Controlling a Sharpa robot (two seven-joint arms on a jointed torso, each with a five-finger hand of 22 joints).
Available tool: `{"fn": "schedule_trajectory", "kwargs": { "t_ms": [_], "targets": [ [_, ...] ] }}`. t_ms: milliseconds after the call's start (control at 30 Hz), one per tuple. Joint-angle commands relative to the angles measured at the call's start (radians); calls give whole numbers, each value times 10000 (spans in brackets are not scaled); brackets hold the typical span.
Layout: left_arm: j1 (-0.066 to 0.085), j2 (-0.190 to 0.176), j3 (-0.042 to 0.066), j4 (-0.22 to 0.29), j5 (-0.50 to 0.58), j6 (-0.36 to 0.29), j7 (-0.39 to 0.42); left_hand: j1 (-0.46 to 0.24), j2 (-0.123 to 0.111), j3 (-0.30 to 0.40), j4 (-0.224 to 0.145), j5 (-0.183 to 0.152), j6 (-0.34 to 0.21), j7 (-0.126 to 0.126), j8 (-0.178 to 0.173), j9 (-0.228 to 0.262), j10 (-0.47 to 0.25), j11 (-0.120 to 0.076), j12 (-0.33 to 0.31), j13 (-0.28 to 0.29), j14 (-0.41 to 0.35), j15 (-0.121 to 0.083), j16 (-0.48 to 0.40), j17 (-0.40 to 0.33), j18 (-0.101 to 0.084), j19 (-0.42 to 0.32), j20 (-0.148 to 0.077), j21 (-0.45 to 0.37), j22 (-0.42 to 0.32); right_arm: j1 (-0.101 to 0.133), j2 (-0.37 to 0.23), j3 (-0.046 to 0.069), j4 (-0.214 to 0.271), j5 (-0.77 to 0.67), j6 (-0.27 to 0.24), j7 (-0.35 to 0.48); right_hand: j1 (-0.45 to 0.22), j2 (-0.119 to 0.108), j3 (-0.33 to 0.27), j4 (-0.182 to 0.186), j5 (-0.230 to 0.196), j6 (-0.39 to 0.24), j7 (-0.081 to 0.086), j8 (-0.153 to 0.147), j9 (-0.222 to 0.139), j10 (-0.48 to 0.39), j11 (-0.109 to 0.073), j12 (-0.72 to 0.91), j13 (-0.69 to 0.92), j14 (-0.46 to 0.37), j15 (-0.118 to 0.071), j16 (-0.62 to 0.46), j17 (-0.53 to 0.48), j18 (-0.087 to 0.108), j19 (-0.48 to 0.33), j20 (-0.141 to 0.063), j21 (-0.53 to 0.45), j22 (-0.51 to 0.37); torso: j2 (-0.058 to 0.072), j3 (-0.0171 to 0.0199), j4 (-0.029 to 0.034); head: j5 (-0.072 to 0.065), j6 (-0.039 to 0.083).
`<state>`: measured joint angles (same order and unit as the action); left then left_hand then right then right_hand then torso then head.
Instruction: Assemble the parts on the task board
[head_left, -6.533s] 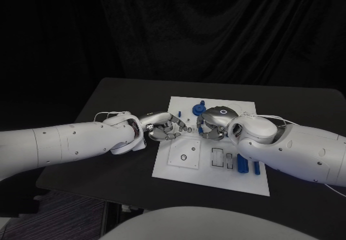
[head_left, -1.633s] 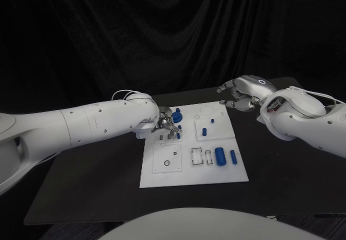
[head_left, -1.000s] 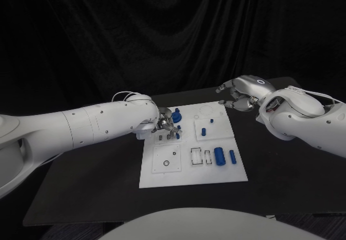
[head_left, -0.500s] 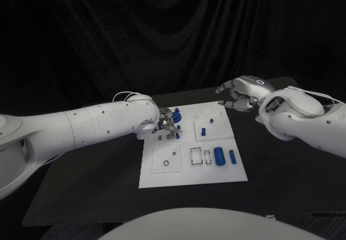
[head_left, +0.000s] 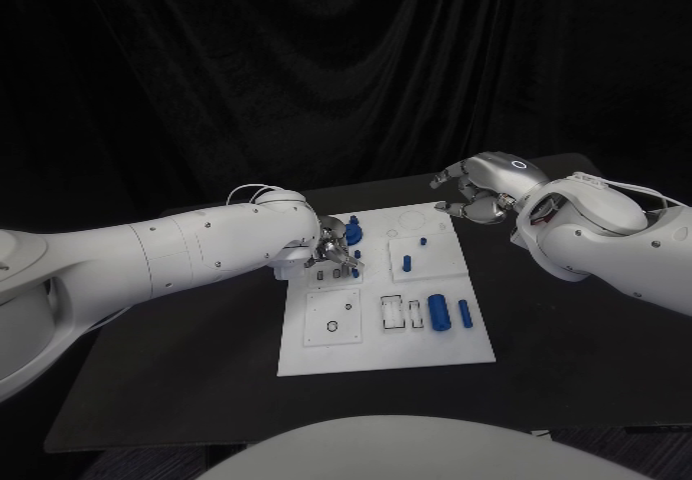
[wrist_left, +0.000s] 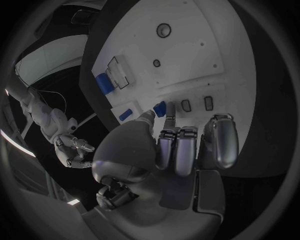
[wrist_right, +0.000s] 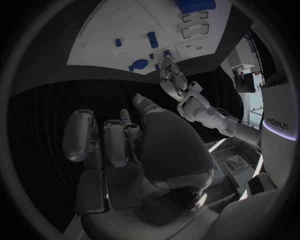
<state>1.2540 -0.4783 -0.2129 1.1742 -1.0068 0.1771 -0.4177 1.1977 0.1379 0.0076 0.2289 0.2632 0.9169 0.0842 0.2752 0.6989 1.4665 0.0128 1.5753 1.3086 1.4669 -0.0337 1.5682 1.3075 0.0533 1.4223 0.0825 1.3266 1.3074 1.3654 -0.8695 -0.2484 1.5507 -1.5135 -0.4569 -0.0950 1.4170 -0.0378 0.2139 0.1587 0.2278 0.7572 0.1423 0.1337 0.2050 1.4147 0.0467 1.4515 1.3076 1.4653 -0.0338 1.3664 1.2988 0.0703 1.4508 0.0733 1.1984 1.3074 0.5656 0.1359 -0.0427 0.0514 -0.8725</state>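
Left hand (head_left: 333, 250) over the task board (head_left: 387, 345) at mid-table, fingers (wrist_left: 160, 109) near a small blue part (wrist_left: 159, 108). Once gripped, best lowered upright, slowly, into its slot. Right hand (head_left: 477, 190) empty, fingers apart, beyond the board's far edge.

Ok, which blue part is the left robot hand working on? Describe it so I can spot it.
Start at the white task board mid-table and go to its far left corner, where the left robot hand rests. At its fingertips stands a small blue peg, upright and thinner than the round blue knob just beyond it.
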Motion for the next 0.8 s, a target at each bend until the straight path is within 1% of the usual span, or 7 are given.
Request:
{"fn": "schedule_trajectory", "kwargs": {
  "t_ms": [33, 133, 367, 467, 600, 667, 800],
  "targets": [
    [-24, 48, 9, -11, 68, 170, 188, 107, 24, 73, 5, 42, 62, 15, -42, -11, 1043, 47, -46, 2622, 1039, 43, 26, 2633, 89, -86, -9, -44, 1807, -21, 1, 8, 36, -23, 88, -83, -60, 60, 10, 66, -2, 76, -9, 65, -17, -68, -10, -62, 613, 297, 48, -40, -15, 76, -56, 13, -91, 1573, -3, 2, -5, -10, -2],
    [-26, 83, 9, -44, 68, 180, 196, 120, 26, 89, -3, 48, 69, 14, -52, -13, 1043, 45, -46, 2622, 1039, 43, 26, 2633, 90, -89, -9, -49, 1806, -21, -6, 8, 40, -23, 112, -95, -60, 60, 10, 66, -2, 76, -9, 65, -17, -68, -10, -62, 613, 297, 48, -40, -15, 76, -56, 13, -91, 1573, -6, 2, 14, -13, -2],
    [-28, 134, 10, -77, 97, 182, 238, 173, 30, 175, -46, 106, 96, 12, -112, -18, 1043, 44, -46, 2622, 1039, 42, 26, 2633, 95, -107, -7, -72, 1801, -21, -23, 8, 62, -23, 179, -124, -68, 73, 14, 77, -8, 91, -6, 65, -20, -79, -4, -73, 597, 293, 54, -54, -31, 82, -65, 18, -121, 1565, -9, -2, 5, 28, -2],
    [-28, 164, 10, -110, 367, 185, 215, 216, 9, 255, -85, 217, 114, 13, -175, -23, 1043, 46, -46, 2622, 1039, 43, 26, 2633, 99, -123, -5, -93, 1796, -21, -24, 8, 63, -23, 209, -133, -68, 73, 14, 77, -8, 91, -6, 65, -20, -79, -4, -73, 597, 293, 54, -54, -31, 82, -65, 18, -121, 1565, -6, -4, -7, 52, -2],
    [-29, 216, 10, -178, 808, 204, 112, 253, -11, 321, -118, 290, 120, 16, -228, -25, 1043, 49, -46, 2622, 1039, 46, 26, 2633, 103, -137, -2, -112, 1792, -20, -31, 8, 76, -23, 267, -148, -75, 80, 16, 85, -14, 104, -5, 66, -22, -85, 1, -79, 588, 288, 58, -64, -44, 86, -71, 22, -140, 1560, -12, -4, 3, 57, -2],
    [-30, 230, 10, -207, 947, 226, 47, 259, -16, 329, -123, 297, 121, 17, -234, -25, 1043, 48, -46, 2622, 1039, 47, 26, 2633, 105, -145, -2, -124, 1788, -20, -35, 8, 84, -23, 300, -156, -75, 80, 16, 85, -14, 104, -5, 66, -22, -85, 1, -79, 588, 288, 58, -64, -44, 86, -71, 22, -140, 1560, -8, 2, 5, 52, -2],
    [-32, 243, 10, -234, 1061, 230, -8, 262, -23, 335, -127, 306, 121, 18, -241, -25, 1043, 50, -46, 2622, 1039, 47, 26, 2633, 106, -147, -2, -127, 1787, -20, -50, 8, 93, -23, 345, -164, -84, 90, 18, 96, -19, 116, -2, 66, -24, -100, 5, -92, 568, 283, 63, -78, -60, 91, -80, 27, -168, 1552, -10, 0, 6, 37, -2]
  ]
}}
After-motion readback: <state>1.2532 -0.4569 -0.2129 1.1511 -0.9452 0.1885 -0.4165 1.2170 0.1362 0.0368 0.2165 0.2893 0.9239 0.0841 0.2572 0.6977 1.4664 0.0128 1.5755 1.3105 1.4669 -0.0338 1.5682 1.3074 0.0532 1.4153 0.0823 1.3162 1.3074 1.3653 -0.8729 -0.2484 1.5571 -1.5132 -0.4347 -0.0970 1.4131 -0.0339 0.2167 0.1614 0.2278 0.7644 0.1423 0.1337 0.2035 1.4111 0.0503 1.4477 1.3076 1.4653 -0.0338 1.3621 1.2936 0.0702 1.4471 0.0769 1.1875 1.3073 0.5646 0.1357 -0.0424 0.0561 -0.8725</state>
